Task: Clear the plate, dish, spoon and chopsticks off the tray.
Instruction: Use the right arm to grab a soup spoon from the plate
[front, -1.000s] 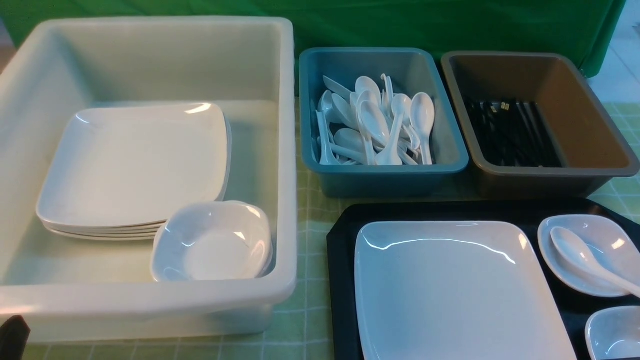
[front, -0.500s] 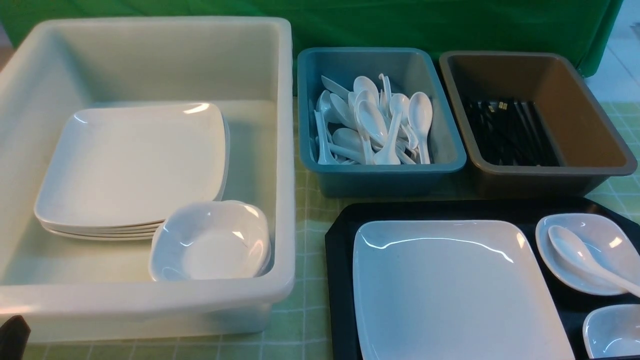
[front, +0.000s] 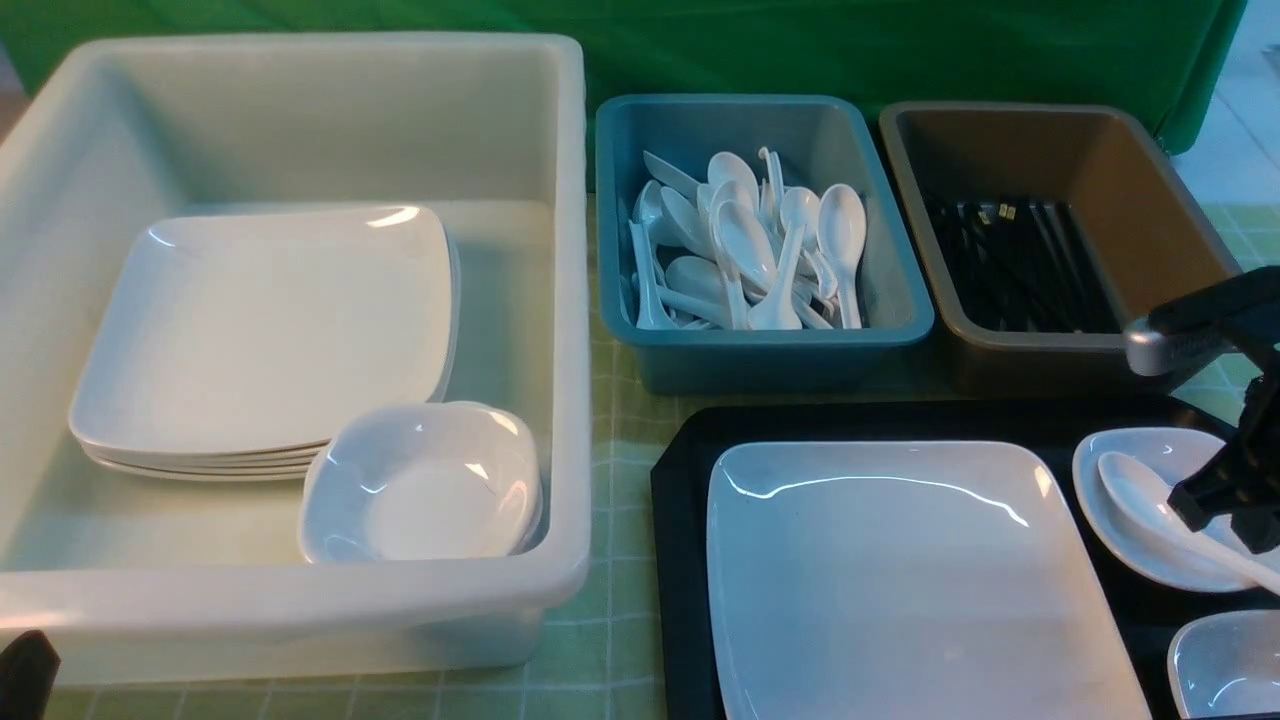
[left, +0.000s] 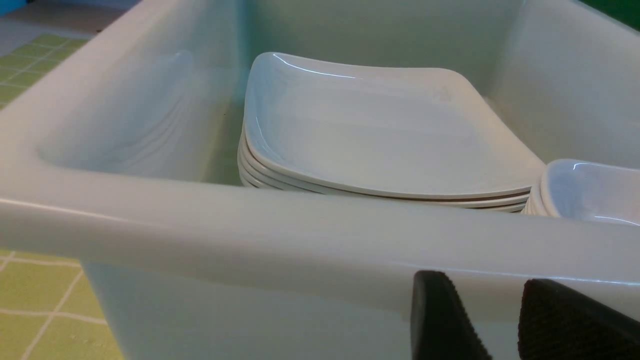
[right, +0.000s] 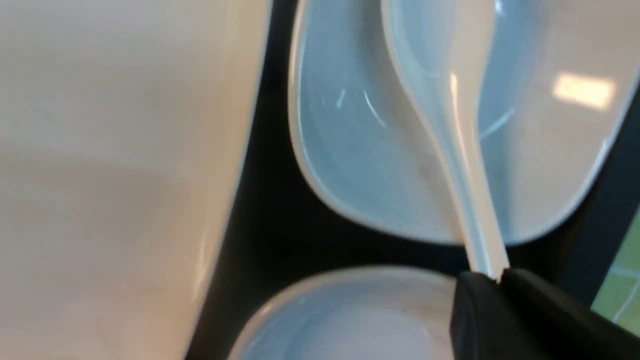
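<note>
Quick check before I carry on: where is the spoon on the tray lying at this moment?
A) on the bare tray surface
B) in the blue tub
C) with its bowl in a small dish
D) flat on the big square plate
C: the spoon lies with its bowl inside the small dish at the right side of the tray, and its handle reaches out over the dish's rim.

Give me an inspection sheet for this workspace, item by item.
Surface: green checked cloth, black tray on it.
Job's things: plate on tray; spoon lying in a dish; second dish beside.
Clutter: white tub holding stacked plates and dishes; blue tub of spoons; brown tub of black chopsticks, none seen on tray.
Grippers: left gripper open by white tub; right gripper shut at spoon's handle.
Cables: nothing seen.
Surroundings: green backdrop.
</note>
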